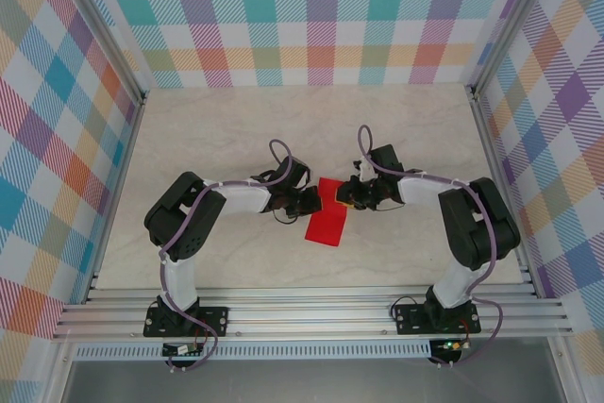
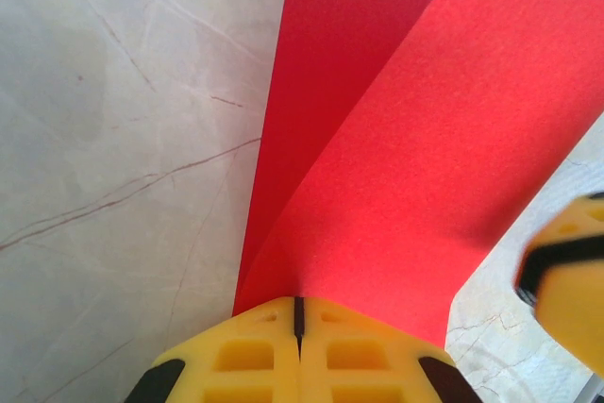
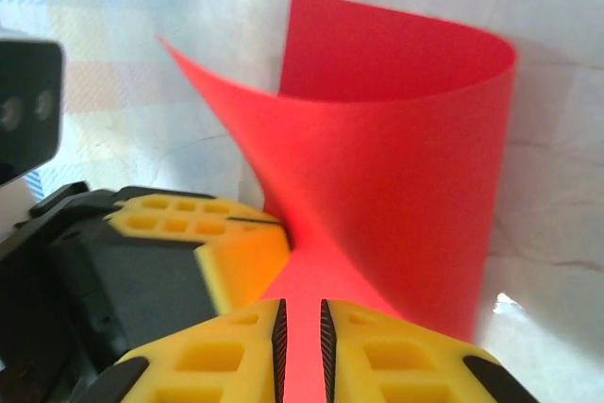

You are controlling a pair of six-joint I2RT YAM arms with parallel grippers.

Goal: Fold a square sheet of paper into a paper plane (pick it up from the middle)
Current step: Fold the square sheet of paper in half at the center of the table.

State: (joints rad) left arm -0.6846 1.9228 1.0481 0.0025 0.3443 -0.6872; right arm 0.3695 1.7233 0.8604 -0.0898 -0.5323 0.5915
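Early: red paper sheet point(image 1: 327, 219) curls loosely, uncreased, between left fingers point(image 2: 278, 323) and right fingers point(image 3: 250, 327), only the left pinching its edge; all dart folds remain.

1. The paper point(image 1: 327, 219) sits near the middle of the table point(image 1: 236, 129), between the two arms.
2. The left gripper point(image 1: 314, 201) is at the paper's left edge, fingertips pressed together, with the paper coming out from between them.
3. The right gripper point(image 1: 347, 197) is at the opposite, right edge, with the paper running between its fingers.
4. The two grippers face each other, close together, at the paper's far end.
5. One layer of paper arches over another beneath it.
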